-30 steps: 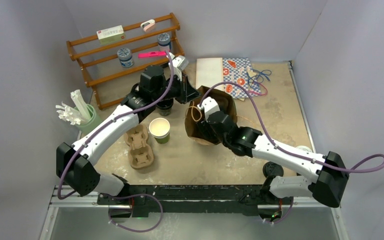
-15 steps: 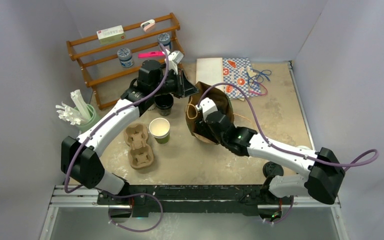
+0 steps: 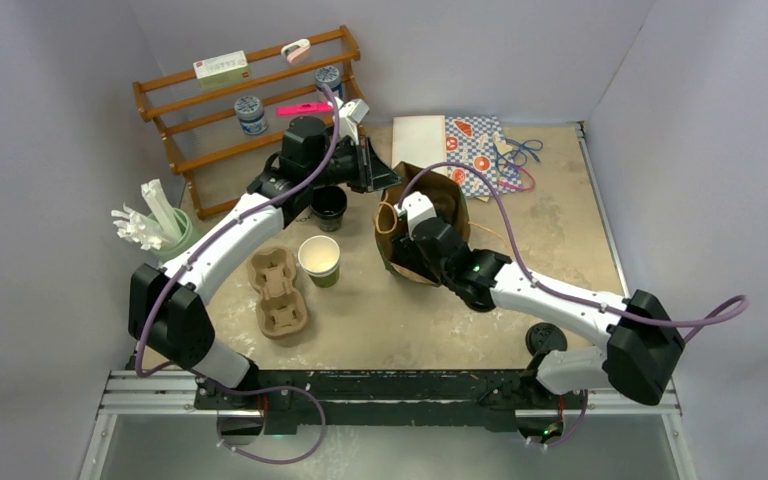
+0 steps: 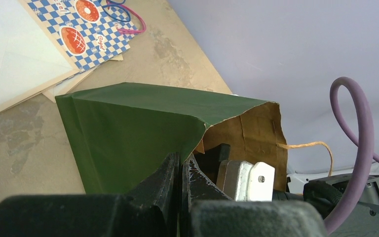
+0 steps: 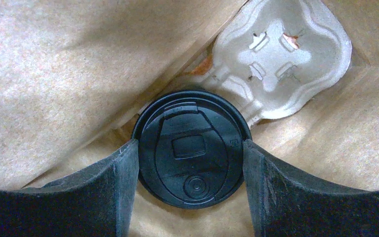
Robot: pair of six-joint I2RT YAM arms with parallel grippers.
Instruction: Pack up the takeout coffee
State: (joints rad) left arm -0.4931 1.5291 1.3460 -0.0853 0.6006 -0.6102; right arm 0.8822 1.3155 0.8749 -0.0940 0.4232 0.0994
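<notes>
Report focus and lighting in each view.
Top external: even light, the green paper bag's inside shadowed. Left wrist: the left gripper is blurred up close. Right wrist: the round black plastic sip lid is crisp with faint sheen, right gripper's fingers soft.

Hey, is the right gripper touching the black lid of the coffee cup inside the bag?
Touching. The right wrist view shows both fingers of the right gripper pressed against opposite sides of the black sip lid, with no gap visible.
</notes>
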